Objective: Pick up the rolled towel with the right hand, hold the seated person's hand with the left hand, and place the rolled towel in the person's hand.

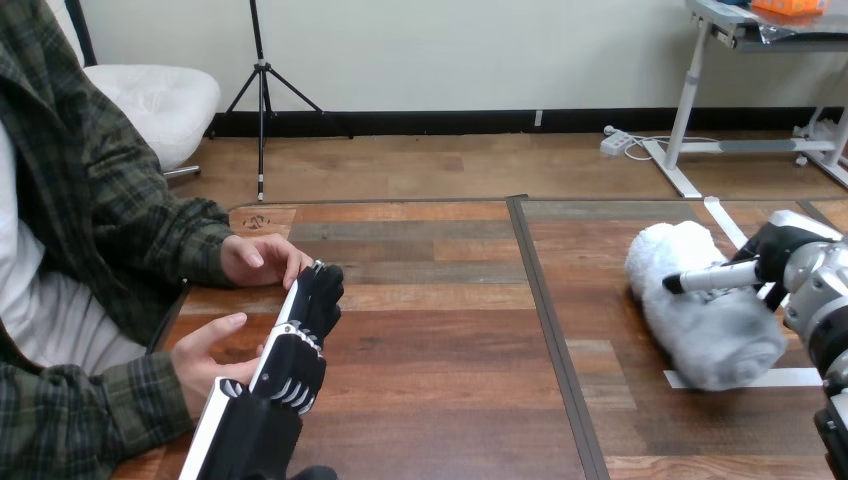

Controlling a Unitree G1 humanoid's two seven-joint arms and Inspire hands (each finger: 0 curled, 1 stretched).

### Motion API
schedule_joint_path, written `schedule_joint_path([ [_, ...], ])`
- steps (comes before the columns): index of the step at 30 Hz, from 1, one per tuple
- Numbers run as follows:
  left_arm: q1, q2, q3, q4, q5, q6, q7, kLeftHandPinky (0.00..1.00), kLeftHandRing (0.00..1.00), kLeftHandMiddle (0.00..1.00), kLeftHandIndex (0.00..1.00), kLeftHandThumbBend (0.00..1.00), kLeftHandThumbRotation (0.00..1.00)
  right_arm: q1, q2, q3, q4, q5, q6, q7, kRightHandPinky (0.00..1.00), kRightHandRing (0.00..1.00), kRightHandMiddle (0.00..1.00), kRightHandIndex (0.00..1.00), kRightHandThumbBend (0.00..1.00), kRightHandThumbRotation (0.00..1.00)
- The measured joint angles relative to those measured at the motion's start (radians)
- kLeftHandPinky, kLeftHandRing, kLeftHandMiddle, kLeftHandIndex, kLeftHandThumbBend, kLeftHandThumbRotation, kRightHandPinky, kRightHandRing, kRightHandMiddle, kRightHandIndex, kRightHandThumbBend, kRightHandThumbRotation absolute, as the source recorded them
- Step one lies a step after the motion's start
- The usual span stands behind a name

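Note:
The rolled white towel (pixel 700 315) lies on the table at the right, on a taped mark. My right hand (pixel 785 255) is at the towel's right side, with a straight finger (pixel 712 277) stretched across the top of the roll and nothing curled round it. At the lower left, my left hand (pixel 298 340) stands edge-on with its fingers nearly straight and pointing away from me. The person's nearer hand (pixel 205 355) is held open just left of it, palm toward it, close or touching. The person's farther hand (pixel 260 260) is held above the table at my fingertips.
White tape strips (pixel 745 378) mark the table around the towel. A dark seam (pixel 548 300) runs front to back between the two table halves. The person's plaid sleeves (pixel 110 200) take up the left edge.

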Motion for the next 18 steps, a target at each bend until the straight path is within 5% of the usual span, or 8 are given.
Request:
schedule_joint_path([
  [6,-0.002,0.000,-0.003,-0.007,-0.001,0.000,-0.003,1.00,1.00,1.00,1.00,1.00,0.77,0.000,0.007,0.020,0.010,-0.023,-0.033,0.000,0.15,0.23,0.36,0.58,0.83,0.11],
  [18,0.001,0.000,-0.004,-0.056,-0.003,0.019,-0.003,1.00,1.00,1.00,1.00,1.00,0.77,0.000,0.016,0.044,0.015,-0.048,-0.092,-0.015,0.11,0.18,0.29,0.63,0.81,0.01],
])
